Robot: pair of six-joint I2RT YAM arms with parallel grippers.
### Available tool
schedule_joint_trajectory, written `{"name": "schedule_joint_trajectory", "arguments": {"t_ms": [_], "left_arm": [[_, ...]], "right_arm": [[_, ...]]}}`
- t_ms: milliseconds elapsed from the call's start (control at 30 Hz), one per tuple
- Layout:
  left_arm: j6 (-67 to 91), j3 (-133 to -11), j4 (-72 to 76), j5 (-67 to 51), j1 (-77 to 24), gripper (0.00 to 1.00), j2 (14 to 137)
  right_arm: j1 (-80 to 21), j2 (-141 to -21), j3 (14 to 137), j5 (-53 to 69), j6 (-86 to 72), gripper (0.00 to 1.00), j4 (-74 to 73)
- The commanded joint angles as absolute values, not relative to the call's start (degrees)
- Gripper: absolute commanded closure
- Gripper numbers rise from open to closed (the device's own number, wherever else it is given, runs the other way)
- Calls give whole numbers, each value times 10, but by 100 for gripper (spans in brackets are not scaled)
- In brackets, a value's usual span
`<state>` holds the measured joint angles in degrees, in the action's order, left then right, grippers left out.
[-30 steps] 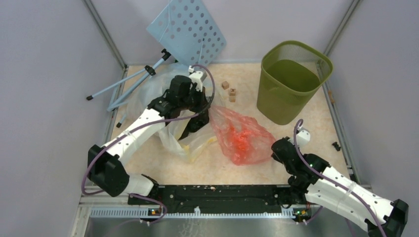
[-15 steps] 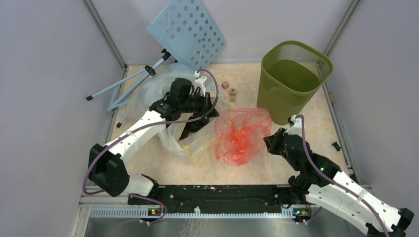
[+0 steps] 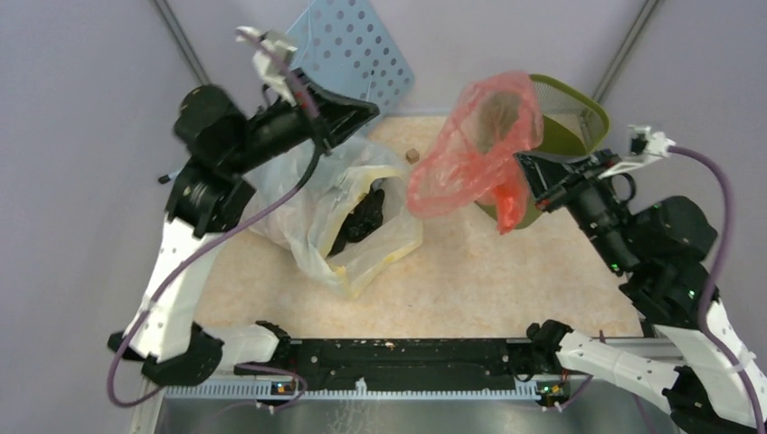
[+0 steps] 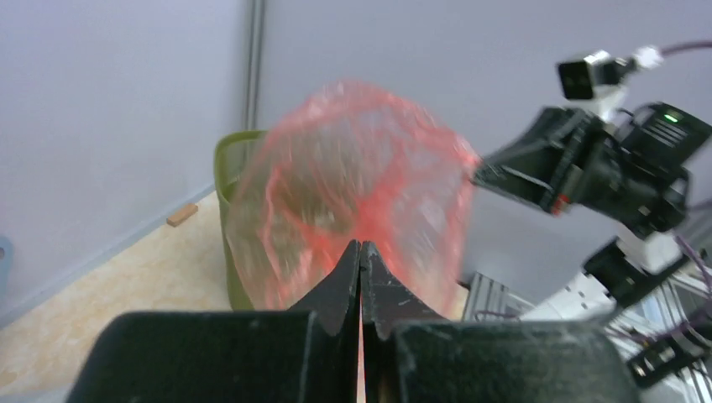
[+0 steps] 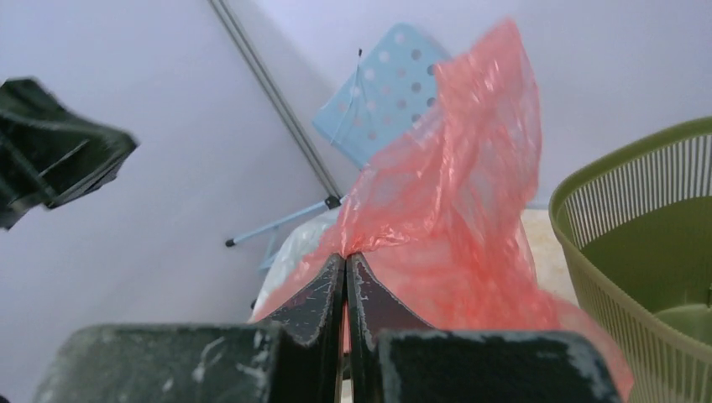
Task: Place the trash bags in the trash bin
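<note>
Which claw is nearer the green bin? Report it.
Right. The right claw holds the red bag beside the green bin; the left claw hangs far off, near the blue board.

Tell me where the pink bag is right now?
In the top view, the red-pink trash bag hangs in the air right of centre, pinched by the right gripper, beside the left rim of the olive-green trash bin.

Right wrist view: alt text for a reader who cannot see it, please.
The right gripper is shut on the red-pink trash bag, which fills the middle of the frame. The olive-green trash bin sits at right; a light-blue perforated board stands behind.
</note>
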<state>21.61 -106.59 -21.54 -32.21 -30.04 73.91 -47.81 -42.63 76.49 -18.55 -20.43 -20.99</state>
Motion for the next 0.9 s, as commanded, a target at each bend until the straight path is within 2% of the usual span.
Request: {"name": "schedule_joint_trajectory", "arguments": {"t_ms": [0, 133, 267, 433, 533, 767, 867], "left_arm": [[252, -921, -200, -346, -300, 100, 702], [279, -735, -146, -401, -301, 97, 701], [280, -644, -87, -395, -302, 74, 697], [272, -621, -47, -377, -303, 45, 706], [269, -620, -24, -382, -302, 34, 715], [205, -683, -49, -336, -316, 32, 739], [146, -712, -41, -342, -343, 25, 770]], "right_arm": [[-476, -393, 699, -207, -206, 100, -279], [-476, -351, 584, -210, -277, 100, -363], [-476, -270, 524, -205, -318, 100, -383], [-476, -240, 526, -225, -335, 100, -429], [-476, -245, 522, -224, -340, 100, -440], [-476, -247, 511, -222, -333, 100, -437], [-476, -256, 506, -213, -328, 100, -437]]}}
